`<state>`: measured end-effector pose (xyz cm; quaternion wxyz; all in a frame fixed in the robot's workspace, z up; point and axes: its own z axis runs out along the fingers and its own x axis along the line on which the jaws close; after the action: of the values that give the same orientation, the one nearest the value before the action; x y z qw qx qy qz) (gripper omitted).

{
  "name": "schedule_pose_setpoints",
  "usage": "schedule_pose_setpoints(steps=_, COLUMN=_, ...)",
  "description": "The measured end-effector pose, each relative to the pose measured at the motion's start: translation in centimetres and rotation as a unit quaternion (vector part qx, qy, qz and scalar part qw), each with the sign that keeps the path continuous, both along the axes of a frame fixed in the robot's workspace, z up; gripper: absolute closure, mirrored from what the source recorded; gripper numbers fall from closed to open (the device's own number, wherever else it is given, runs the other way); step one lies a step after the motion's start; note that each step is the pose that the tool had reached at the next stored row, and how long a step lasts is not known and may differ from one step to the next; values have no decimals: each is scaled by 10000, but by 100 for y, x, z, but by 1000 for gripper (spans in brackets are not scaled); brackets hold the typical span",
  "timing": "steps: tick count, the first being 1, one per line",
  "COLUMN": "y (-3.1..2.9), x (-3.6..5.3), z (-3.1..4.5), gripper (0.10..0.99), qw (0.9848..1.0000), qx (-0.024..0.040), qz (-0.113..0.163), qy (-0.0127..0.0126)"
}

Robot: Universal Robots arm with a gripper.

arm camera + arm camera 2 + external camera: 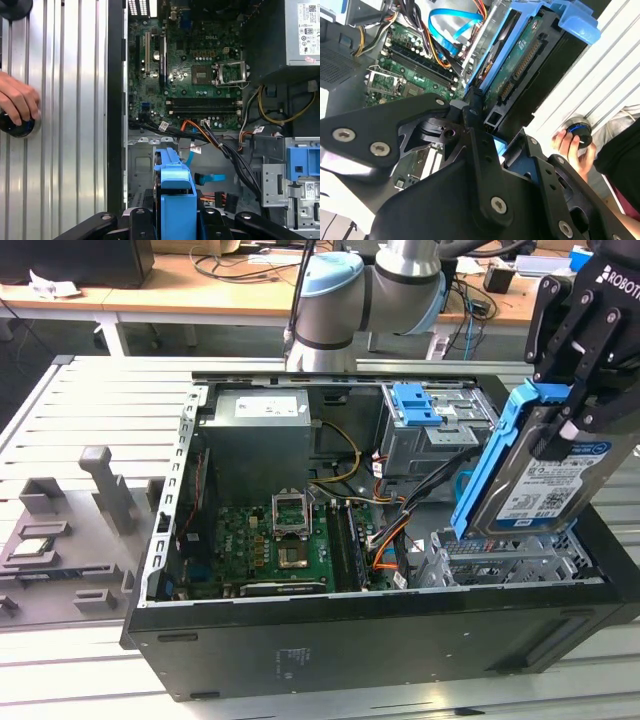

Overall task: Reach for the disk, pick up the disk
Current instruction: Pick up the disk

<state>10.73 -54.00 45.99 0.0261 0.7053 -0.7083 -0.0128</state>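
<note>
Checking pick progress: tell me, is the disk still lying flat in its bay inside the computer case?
No: in the exterior view the disk stands tilted on edge above the case, gripped by the claw.

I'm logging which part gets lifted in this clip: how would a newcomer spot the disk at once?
Find the open black computer case on the slatted metal table. Above its corner on the exterior view's right, the black gripper holds a tilted silver metal hard drive. Unlike the bare blue plastic bracket behind, it has a white-and-blue label and blue edge frame.
</note>
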Motion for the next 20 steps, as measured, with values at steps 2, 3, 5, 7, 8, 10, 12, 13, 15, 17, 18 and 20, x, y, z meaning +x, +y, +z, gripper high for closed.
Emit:
schedule_pose_setpoints(steps=2, y=26, x=13, z=-21, gripper=722, qw=10000, qx=0, qz=0, qy=1)
schedule_pose_setpoints(steps=3, y=35, x=18, z=-28, gripper=722, qw=10000, qx=1, qz=0, qy=2)
schedule_pose_setpoints(steps=5, y=56, x=31, z=-44, gripper=722, qw=10000, qx=0, qz=0, qy=3)
schedule_pose_setpoints(steps=7, y=76, x=41, z=-72, gripper=722, qw=10000, qx=0, qz=0, qy=4)
schedule_pose_setpoints(steps=8, y=82, x=45, z=-86, gripper=722, qw=10000, qx=1, qz=0, qy=4)
schedule_pose_setpoints(steps=10, y=82, x=45, z=-94, gripper=722, qw=10000, qx=0, qz=0, qy=4)
schedule_pose_setpoints(steps=12, y=79, x=11, z=-100, gripper=722, qw=10000, qx=1, qz=0, qy=5)
schedule_pose_setpoints(steps=13, y=65, x=-11, z=-100, gripper=722, qw=10000, qx=0, qz=0, qy=4)
schedule_pose_setpoints(steps=15, y=-3, x=-38, z=-103, gripper=722, qw=10000, qx=0, qz=0, qy=4)
schedule_pose_setpoints(steps=17, y=-60, x=-42, z=-108, gripper=722, qw=10000, qx=0, qz=1, qy=4)
schedule_pose_setpoints(steps=18, y=-81, x=-44, z=-113, gripper=722, qw=10000, qx=1, qz=1, qy=4)
schedule_pose_setpoints(steps=20, y=-82, x=-44, z=-113, gripper=722, qw=10000, qx=0, qz=0, qy=4)
